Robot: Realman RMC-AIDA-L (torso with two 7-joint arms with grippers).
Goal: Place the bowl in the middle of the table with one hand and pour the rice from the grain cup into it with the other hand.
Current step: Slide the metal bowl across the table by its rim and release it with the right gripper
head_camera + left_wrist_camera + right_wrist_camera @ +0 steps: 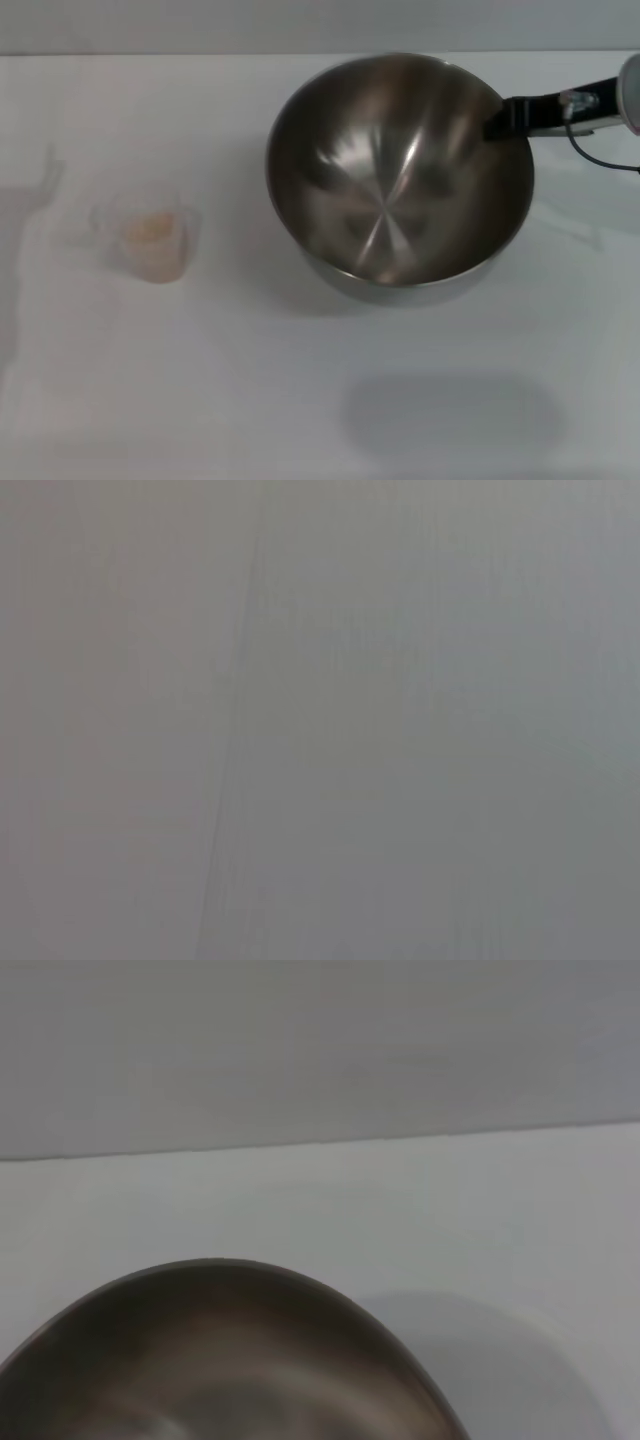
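White desk [300,400] carries the bowl [398,175], tilted and gripped at its rim by the right hand [497,118], with the light, tippable grain cup [155,238] well left of it, best taken by its handle.

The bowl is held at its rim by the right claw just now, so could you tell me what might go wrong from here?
1. The right claw grips only the rim of the bowl, which looks tilted; it could slip or tip when set down.
2. The grain cup with rice stands apart on the table; the left arm is out of view and must reach it without knocking it over.
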